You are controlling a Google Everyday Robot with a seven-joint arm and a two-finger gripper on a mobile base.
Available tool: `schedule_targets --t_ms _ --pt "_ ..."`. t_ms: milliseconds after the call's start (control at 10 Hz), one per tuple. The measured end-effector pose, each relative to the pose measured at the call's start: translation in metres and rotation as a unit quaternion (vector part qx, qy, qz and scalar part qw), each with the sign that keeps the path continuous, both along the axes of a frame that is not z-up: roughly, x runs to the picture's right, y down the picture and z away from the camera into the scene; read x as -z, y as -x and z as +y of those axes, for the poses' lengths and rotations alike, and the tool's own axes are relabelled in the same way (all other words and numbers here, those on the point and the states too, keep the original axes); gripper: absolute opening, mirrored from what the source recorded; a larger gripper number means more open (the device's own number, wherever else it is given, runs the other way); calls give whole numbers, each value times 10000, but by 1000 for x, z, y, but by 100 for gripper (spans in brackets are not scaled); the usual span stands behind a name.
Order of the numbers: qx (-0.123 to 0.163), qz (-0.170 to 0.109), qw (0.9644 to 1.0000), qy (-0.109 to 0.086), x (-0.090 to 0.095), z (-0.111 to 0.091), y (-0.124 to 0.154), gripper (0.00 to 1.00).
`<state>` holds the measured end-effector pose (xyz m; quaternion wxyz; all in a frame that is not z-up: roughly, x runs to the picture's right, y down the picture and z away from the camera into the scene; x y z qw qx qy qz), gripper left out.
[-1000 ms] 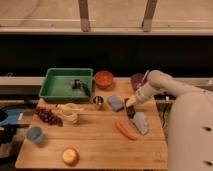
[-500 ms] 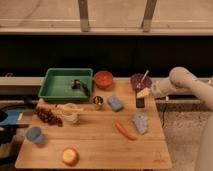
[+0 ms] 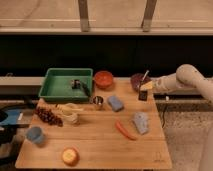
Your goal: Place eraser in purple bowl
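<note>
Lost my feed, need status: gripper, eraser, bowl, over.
Gripper at right table edge, shut on eraser. Eraser just outside purple bowl, not in. White stick in bowl.

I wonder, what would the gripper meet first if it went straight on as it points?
The gripper, holding the eraser, points left; likely the purple bowl first, though depth is unclear and it might pass in front toward the light-blue block.
</note>
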<state>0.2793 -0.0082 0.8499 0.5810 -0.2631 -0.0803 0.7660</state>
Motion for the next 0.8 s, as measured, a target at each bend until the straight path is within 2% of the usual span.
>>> schedule_targets --t_ms 300,500,800 --pt "-190 -8 9998 -82 -8 -32 -5 7" --pt "-312 -52 9994 -144 -6 -39 -8 7" --pt "-339 -53 9993 -173 -4 -39 -10 7"
